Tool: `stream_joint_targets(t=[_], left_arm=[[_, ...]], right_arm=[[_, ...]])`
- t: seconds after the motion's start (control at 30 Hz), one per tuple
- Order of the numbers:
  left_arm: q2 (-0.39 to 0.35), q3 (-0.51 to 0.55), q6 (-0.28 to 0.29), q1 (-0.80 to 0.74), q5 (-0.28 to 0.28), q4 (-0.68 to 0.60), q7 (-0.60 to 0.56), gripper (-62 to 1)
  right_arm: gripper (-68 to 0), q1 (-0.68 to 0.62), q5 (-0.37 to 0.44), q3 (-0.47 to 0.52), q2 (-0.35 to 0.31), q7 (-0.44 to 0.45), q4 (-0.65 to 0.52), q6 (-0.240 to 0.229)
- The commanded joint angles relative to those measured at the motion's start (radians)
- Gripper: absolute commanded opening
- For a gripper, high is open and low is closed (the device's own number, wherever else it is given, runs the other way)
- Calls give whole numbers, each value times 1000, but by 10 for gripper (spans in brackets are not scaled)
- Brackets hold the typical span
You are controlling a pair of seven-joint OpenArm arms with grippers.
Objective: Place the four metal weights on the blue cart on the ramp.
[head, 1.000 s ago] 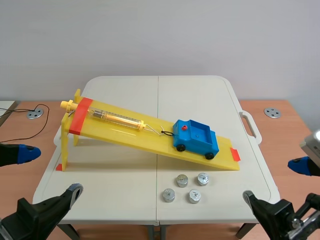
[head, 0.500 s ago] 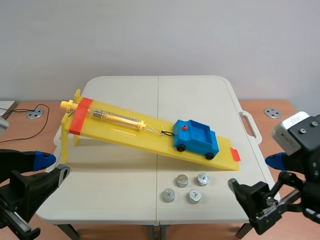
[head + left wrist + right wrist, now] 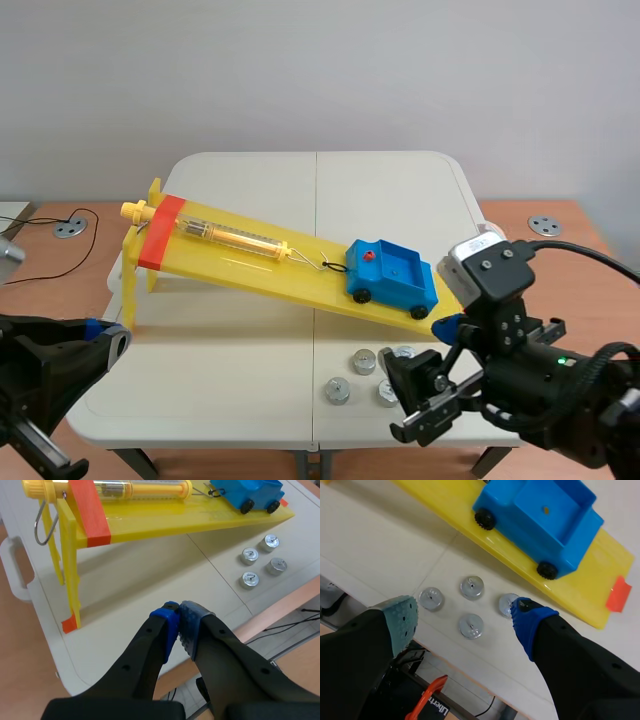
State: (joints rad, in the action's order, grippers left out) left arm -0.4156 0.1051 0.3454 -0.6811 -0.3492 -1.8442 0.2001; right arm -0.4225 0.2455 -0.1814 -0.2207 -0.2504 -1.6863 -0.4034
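White desk (image 3: pixel 250 340), yellow ramp (image 3: pixel 250 268); blue cart (image 3: pixel 392 277) is pointed lengthwise along it, cab uphill.
Four round silver weights (image 3: pixel 471 625) are seen below the spread right fingers (image 3: pixel 400 619); left fingers (image 3: pixel 167 625) are clenched empty.

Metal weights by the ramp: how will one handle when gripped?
The metal weights look solid, so probably heavy for size. Polished sides may slip. Squat and flat-standing, so unlikely to tip or roll.
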Motion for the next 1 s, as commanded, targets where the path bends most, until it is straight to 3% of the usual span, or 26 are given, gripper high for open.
stream_joint_targets(t=[0.0,0.33,0.6,0.97], left_arm=[[5,15,24,17,-74,-66,-80,-571],[5,15,24,17,-74,-66,-75,-571],[5,15,24,19,-74,-66,-75,-571],[5,15,24,19,-74,-66,-75,-571]], right_arm=[[-283,71,-9,5,6,76,-32,14],[-301,154,-89,-87,93,89,89,38],[-303,209,-167,-163,100,137,173,91],[-331,259,-195,-213,152,175,288,97]])
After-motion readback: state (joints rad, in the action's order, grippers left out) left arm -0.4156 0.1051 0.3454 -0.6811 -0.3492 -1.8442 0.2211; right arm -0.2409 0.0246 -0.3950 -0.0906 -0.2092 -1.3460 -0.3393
